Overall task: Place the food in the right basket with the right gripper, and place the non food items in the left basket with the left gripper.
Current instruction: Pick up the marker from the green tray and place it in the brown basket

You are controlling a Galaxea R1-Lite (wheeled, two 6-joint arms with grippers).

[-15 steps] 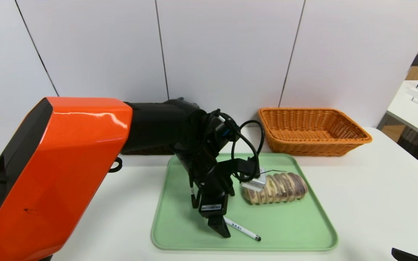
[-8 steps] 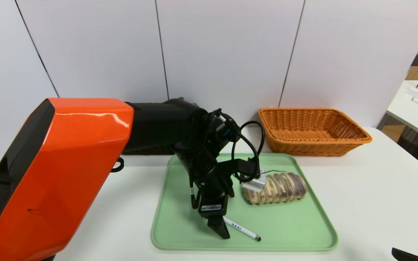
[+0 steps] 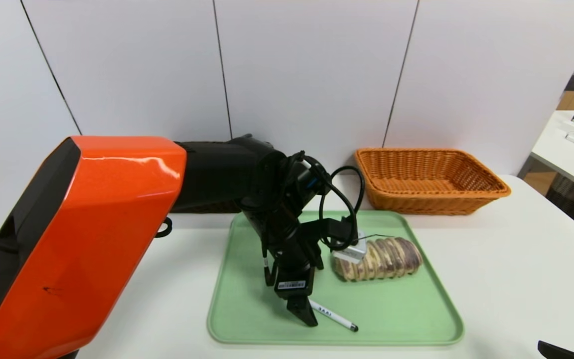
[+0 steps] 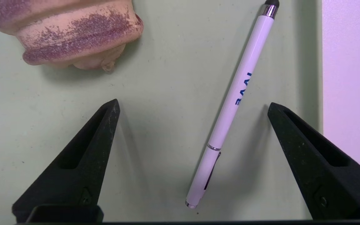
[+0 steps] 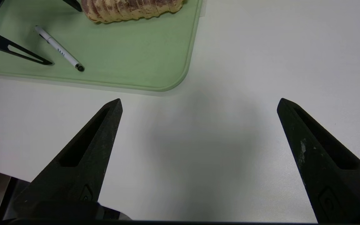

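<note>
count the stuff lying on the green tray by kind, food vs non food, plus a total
food: 1, the bread roll
non food: 1, the white pen
total: 2

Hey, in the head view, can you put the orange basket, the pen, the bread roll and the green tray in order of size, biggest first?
1. Green tray
2. Orange basket
3. Bread roll, partly hidden
4. Pen, partly hidden
</note>
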